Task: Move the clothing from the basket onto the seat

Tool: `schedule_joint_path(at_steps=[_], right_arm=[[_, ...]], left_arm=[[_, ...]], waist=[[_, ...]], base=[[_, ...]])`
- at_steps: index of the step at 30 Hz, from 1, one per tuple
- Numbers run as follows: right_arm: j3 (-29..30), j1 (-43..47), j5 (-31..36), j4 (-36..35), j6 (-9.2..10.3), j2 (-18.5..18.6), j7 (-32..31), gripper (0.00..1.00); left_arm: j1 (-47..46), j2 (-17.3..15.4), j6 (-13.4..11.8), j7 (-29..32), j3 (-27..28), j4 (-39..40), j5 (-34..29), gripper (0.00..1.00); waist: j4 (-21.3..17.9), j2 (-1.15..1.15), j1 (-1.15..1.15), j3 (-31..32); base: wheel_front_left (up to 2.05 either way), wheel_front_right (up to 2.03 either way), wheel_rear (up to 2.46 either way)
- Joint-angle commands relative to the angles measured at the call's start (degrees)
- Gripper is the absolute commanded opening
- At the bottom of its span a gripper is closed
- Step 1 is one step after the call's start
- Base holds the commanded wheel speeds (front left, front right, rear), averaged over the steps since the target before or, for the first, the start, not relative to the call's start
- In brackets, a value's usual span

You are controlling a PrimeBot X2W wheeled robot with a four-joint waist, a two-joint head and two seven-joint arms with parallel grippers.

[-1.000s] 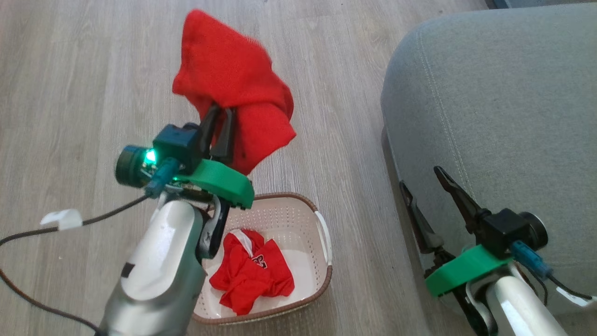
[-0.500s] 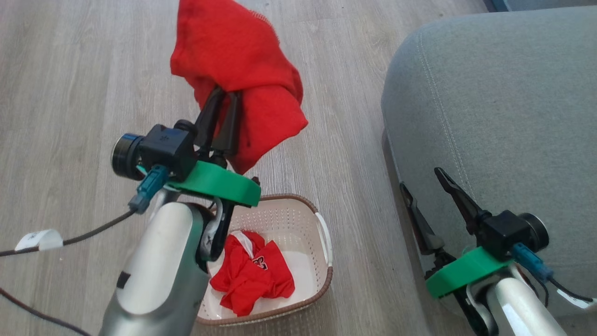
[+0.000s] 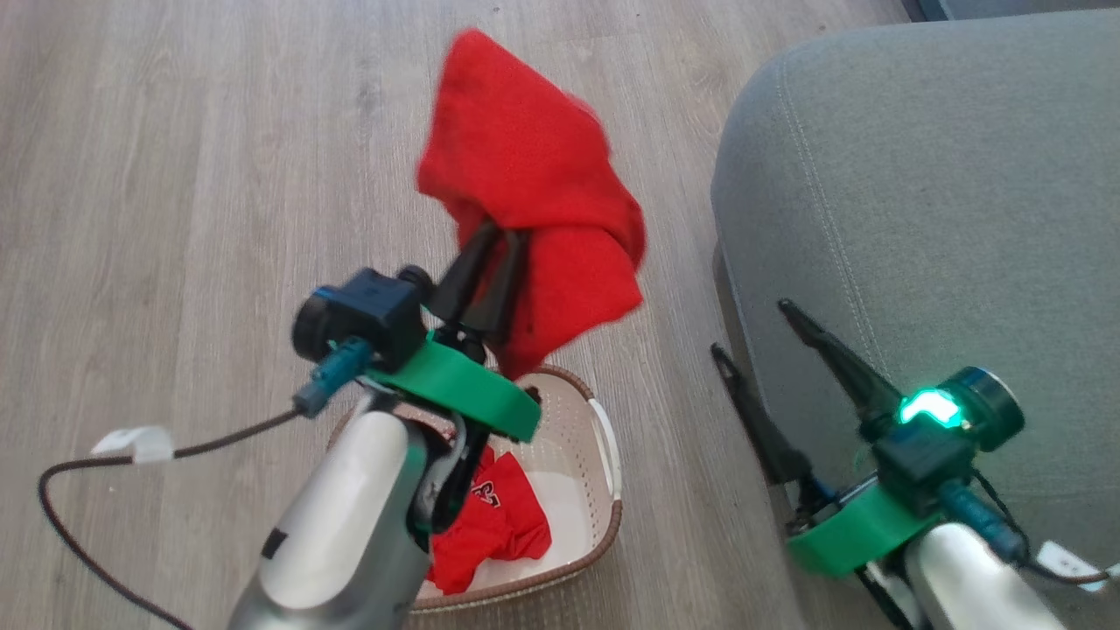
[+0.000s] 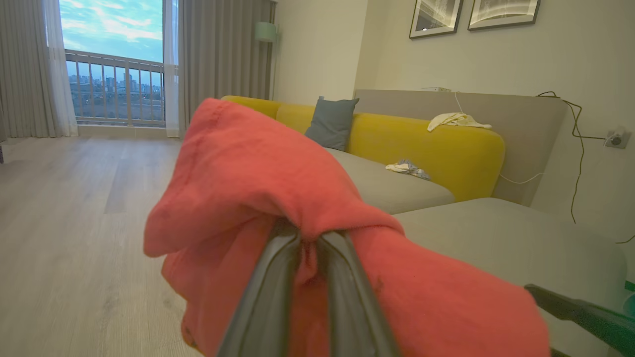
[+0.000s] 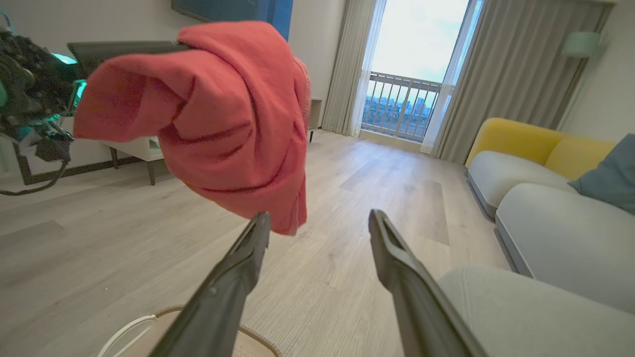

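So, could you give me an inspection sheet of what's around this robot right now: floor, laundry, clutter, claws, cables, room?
Surface: pale wood floor; grey-green seat at the robot's right.
Job's things: one red garment hangs in the air, short of the seat; a second red garment lies in the basket.
Clutter: pale cloth and crumpled cloth on the yellow sofa.
Grippers: left gripper shut on the hanging garment; right gripper open, empty, at the seat's edge.
Cables: dark cable trails from the left arm; wires reach a wall socket.
Surroundings: curtains, balcony window, blue-grey cushion, framed pictures.
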State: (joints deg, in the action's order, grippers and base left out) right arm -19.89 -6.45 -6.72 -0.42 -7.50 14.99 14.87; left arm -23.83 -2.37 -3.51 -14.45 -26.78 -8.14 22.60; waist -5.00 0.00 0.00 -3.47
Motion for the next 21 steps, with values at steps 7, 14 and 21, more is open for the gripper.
schedule_joint_path(at_steps=[7,14,21], right_arm=[[-5.7,-3.9,5.1,-3.2,0.01,2.9,0.1,1.0],[-7.4,-6.5,6.9,-2.7,0.01,3.2,0.1,1.0],[-6.7,-7.9,8.3,-0.9,0.01,2.3,0.1,1.0]], left_arm=[[-3.1,-0.5,0.9,-0.5,-2.7,1.2,2.9,0.0],[-4.8,-0.5,0.5,-0.5,-9.2,2.1,8.2,0.0],[-6.1,-0.5,-0.1,-0.5,-13.8,2.2,10.7,0.0]], waist=[[0.3,0.0,0.0,-0.5],[1.4,0.0,0.0,-1.6],[2.1,0.0,0.0,-2.0]], base=[[0.0,0.0,0.0],[0.0,0.0,0.0],[0.0,0.0,0.0]])
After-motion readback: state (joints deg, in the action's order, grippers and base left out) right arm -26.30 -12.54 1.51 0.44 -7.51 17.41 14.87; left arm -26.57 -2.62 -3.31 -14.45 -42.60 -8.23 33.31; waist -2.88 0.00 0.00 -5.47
